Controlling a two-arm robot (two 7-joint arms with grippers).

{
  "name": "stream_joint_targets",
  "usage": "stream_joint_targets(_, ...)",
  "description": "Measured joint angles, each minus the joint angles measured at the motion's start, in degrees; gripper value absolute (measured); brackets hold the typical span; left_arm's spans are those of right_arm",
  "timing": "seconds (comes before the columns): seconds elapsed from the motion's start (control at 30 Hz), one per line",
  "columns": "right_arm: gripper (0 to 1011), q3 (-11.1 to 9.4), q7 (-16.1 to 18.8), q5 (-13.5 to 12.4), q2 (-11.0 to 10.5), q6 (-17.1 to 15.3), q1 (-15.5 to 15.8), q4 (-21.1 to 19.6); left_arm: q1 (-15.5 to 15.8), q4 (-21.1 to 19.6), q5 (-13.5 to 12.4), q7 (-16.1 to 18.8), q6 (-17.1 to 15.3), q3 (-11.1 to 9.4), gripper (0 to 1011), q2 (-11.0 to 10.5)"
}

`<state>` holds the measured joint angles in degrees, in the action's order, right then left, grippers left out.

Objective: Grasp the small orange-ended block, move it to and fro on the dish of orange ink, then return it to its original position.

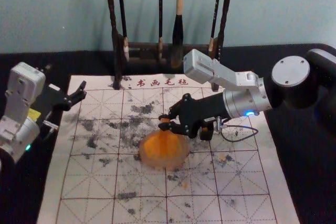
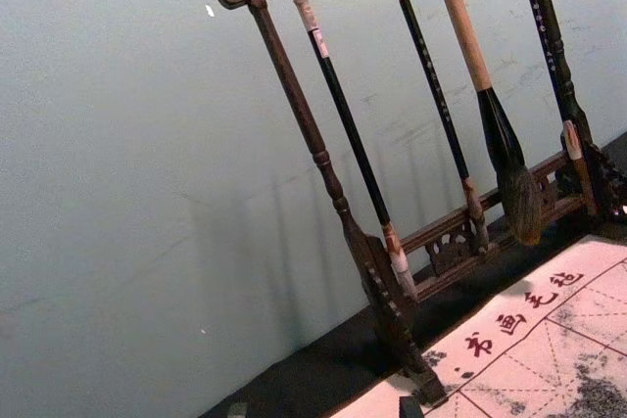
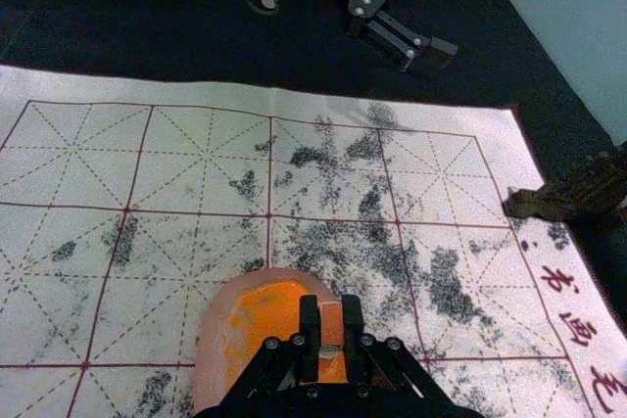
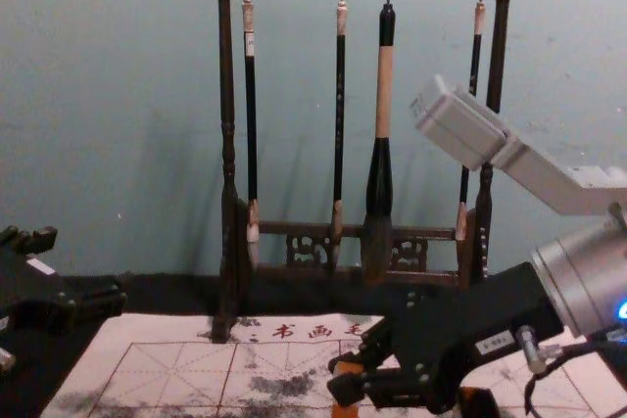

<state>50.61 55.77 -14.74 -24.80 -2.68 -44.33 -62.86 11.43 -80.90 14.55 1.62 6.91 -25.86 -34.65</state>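
The right gripper (image 1: 165, 121) clasps the small orange-ended block (image 3: 331, 325) upright at the dish of orange ink (image 1: 149, 160), on the gridded mat (image 1: 89, 182); whether the block touches the ink, I cannot tell. The left gripper (image 1: 83, 91) is parked near the mat's left edge, fingers apart, holding nothing. The brush rack (image 4: 227, 144) stands at the far side.
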Motion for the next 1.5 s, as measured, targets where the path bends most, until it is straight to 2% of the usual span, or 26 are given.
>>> stream_joint_targets(0.63,134,-0.5,-0.1,0.3,-1.1,0.0,0.4,-1.0,0.0,0.0,0.0,0.0,0.0,0.0,1001,0.0)
stream_joint_targets(1.17,134,-0.7,0.9,0.0,-3.9,0.3,1.8,-4.2,0.0,0.0,0.0,0.0,0.0,0.0,1001,0.0)
stream_joint_targets(1.5,134,-0.4,2.2,-1.0,-5.2,0.9,2.9,-6.9,0.0,0.0,0.0,0.0,0.0,0.0,1001,0.0)
